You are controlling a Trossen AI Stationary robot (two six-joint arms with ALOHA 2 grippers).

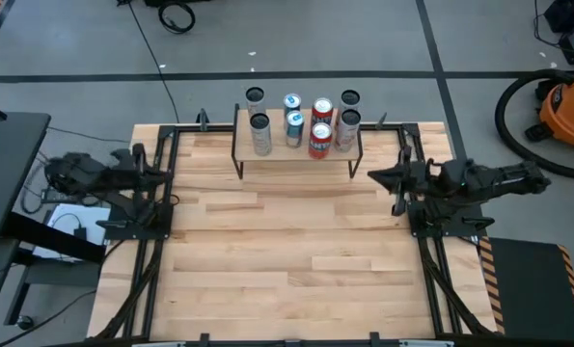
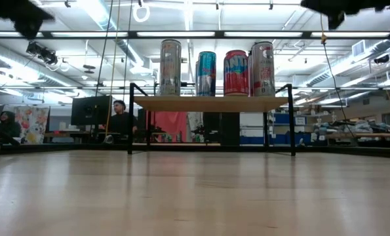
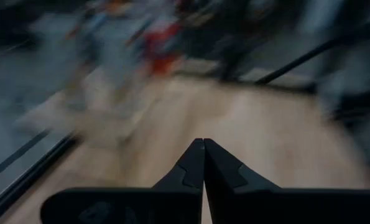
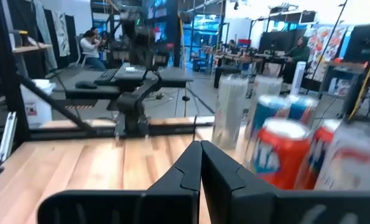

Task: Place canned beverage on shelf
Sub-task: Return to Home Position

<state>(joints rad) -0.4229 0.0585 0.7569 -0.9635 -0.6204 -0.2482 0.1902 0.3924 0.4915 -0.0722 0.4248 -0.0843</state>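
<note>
While the left gripper (image 3: pixel 203 163) and right gripper (image 4: pixel 201 163) sit pinched together, we figure the cans (image 2: pixel 236 72) on the shelf (image 2: pixel 211 103) are slick, dentable, best grabbed mid-body.

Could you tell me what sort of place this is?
Most likely a robotics lab or workshop: a person sits by a monitor beyond the table, strip lights line an exposed ceiling, and an orange shop vacuum stands on the floor.
</note>
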